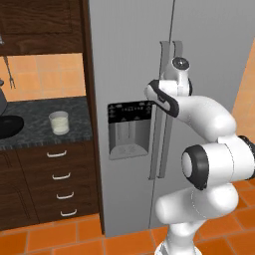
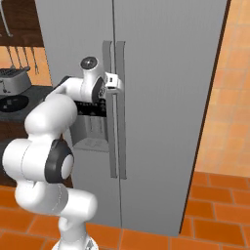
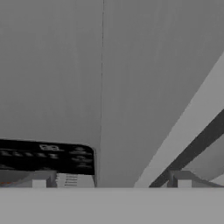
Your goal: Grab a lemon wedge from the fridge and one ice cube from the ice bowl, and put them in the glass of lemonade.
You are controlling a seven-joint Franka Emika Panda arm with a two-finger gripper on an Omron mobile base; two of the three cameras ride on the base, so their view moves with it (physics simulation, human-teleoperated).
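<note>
At the fridge, doors shut, wedge presumably inside. Gripper level with the bar handles, fingers spread, nothing held, touching or just short of them. Handles' long axis vertical, straight ahead. Glass on counter, left.

The jaws stand directly in front of the closed fridge, close against its two vertical bar handles. The dispenser panel sits on the fridge door left of and below the jaws. Farther left, the bench carries the glass of lemonade, with the ice bowl beyond it and the toaster behind.
</note>
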